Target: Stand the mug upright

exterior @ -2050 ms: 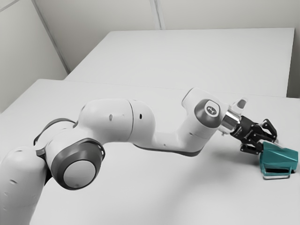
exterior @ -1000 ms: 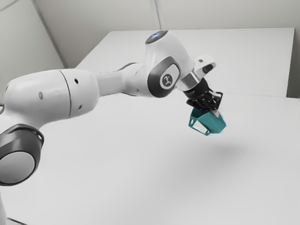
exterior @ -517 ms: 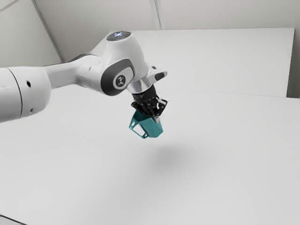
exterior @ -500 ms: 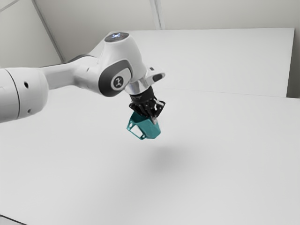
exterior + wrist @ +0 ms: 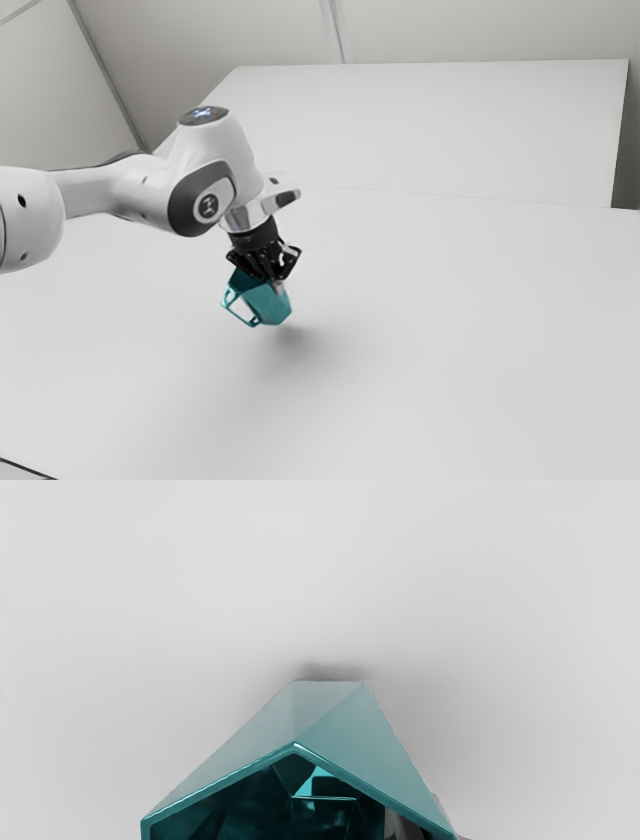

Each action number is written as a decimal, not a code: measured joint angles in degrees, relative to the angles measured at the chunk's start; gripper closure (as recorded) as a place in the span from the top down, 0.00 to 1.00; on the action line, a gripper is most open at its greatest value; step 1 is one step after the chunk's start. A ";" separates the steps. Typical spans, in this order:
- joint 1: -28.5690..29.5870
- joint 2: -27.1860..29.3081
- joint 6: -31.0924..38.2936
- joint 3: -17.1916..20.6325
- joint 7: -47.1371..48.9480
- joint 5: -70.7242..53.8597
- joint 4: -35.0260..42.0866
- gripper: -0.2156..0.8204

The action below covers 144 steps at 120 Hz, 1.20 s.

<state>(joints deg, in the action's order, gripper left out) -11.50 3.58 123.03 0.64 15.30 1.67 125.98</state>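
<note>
Pincer (image 5: 270, 279) gripping teal faceted mug (image 5: 267, 304) by its wall. Mug tilted, held just above bench (image 5: 450, 350), mouth twd pincer, handle (image 5: 237, 316) twd ext. view's left. Shadow (image 5: 288, 350) on bench nr mug.

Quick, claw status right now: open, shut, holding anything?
Claw: closed on the teal mug, pinching its wall with one finger inside and one outside; the mug is held tilted, not upright.

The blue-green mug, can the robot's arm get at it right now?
Yes, it looks that way: the arm's fingers seem to hold the mug just above the table, with nothing blocking them.
</note>
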 joint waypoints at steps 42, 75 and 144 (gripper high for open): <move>1.81 -2.71 0.58 -0.01 -1.78 -0.57 1.36 0.03; 1.95 -5.18 1.46 -0.05 -2.57 -0.61 1.41 0.03; 1.91 -2.38 0.10 -0.11 -3.57 -0.36 1.53 0.64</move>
<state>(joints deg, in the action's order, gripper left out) -9.59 1.20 123.13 0.53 11.73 1.31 127.50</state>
